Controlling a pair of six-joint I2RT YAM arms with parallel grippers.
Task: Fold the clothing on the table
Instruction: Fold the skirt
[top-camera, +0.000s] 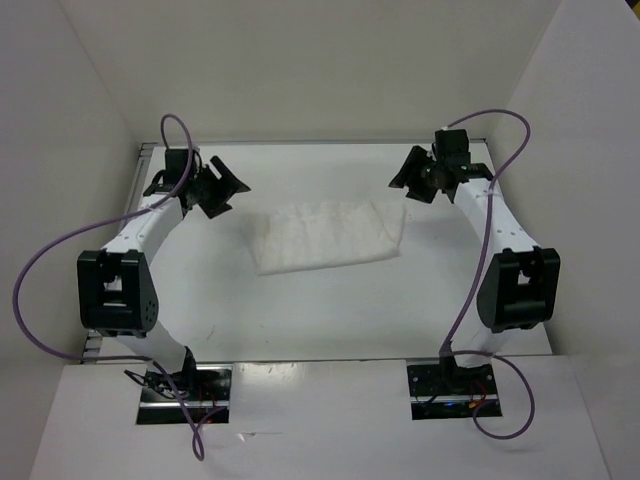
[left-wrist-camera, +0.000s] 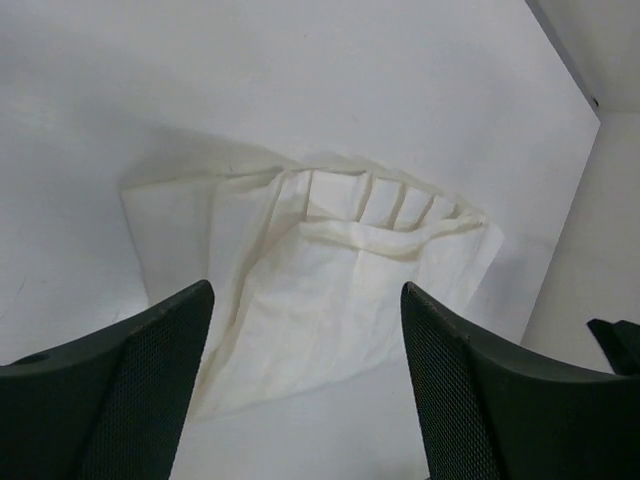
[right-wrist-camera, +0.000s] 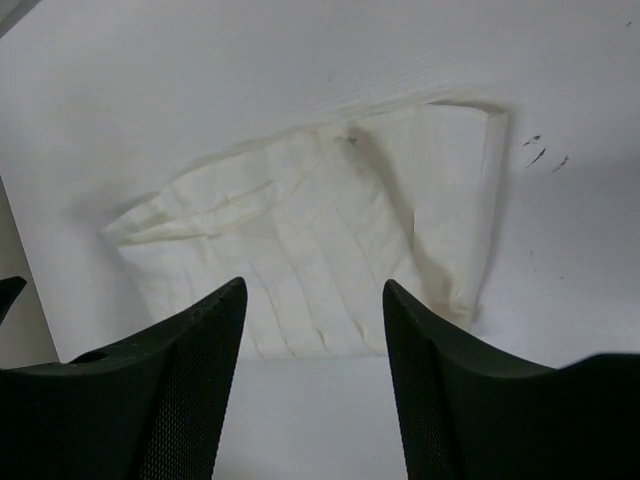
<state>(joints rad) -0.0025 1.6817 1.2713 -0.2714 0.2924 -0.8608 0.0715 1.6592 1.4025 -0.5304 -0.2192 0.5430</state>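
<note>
**A:** Where is the clothing (top-camera: 328, 237) now?

**B:** It lies flat on the table (top-camera: 300, 320), about the middle and a little toward the table's far edge. Nothing is touching it.

**A:** And the arms?

**B:** The left gripper (top-camera: 215, 187) hangs over the table's far-left part and the right gripper (top-camera: 418, 175) over its far-right part. Both are spread wide with nothing between the jaws, and both are clear of the cloth.

**A:** How does the garment look?

**B:** It is white, thin and creased all over, in a rough rectangle that sits slightly askew. From the left wrist view a narrow band runs across one end, with short pleats above it. From the right wrist view one end is lapped over the rest, so I'd judge it is already doubled at least once.

**A:** How will it handle?

**B:** I'd expect it to be light and limp. It won't hold any shape, and it will probably slide on the glossy table and sag between two grips.

**A:** So where should they take hold?

**B:** At two corners of one end, one per gripper. They should pinch low enough to catch every layer, then carry that end over evenly.
</note>
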